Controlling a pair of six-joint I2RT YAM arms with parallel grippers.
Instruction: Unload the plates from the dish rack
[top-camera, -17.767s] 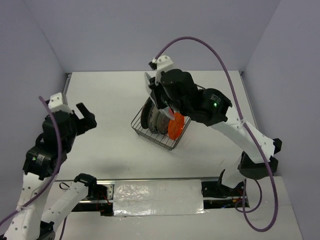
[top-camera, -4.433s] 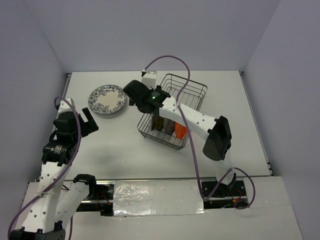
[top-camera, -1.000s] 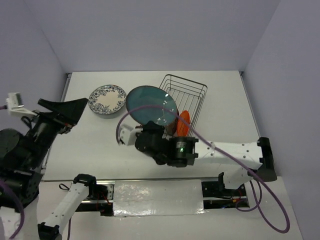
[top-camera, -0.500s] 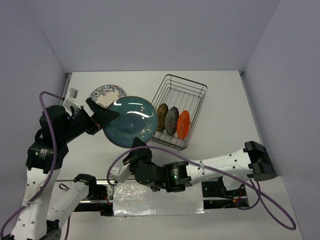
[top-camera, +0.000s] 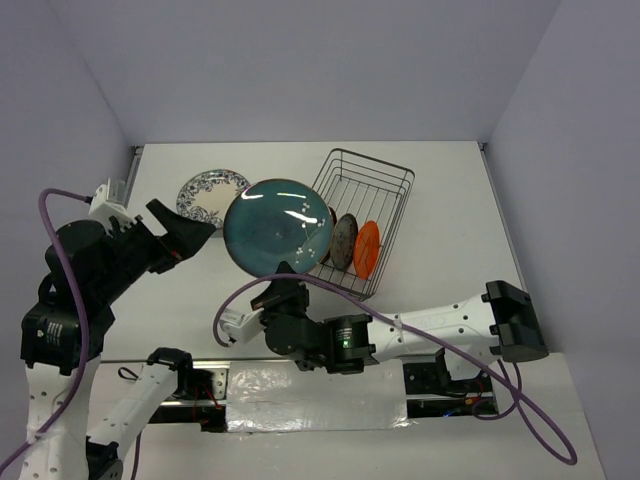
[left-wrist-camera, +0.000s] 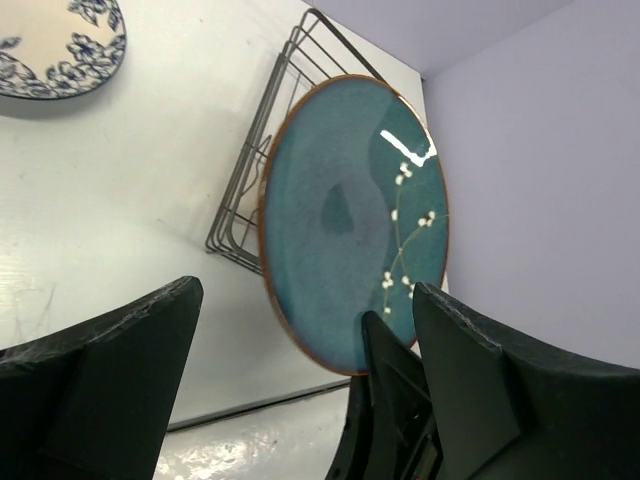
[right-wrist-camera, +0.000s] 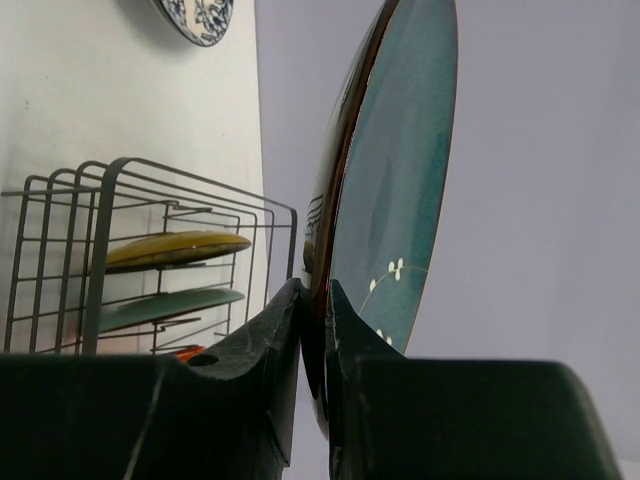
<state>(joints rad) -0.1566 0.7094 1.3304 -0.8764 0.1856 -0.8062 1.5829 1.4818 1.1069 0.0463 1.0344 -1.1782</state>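
The dark teal plate (top-camera: 278, 226) was pinched by its rim in the right gripper (right-wrist-camera: 312, 300) and held out nearly flat beyond its fingers, with the left gripper (top-camera: 185, 232) spread open facing it; a firm, untwisted hold was judged necessary for setting it down.

Left fingers (left-wrist-camera: 110, 370) wide apart, raised high; right fingers (right-wrist-camera: 255, 360) pinched tight, tips pointing nearly level.
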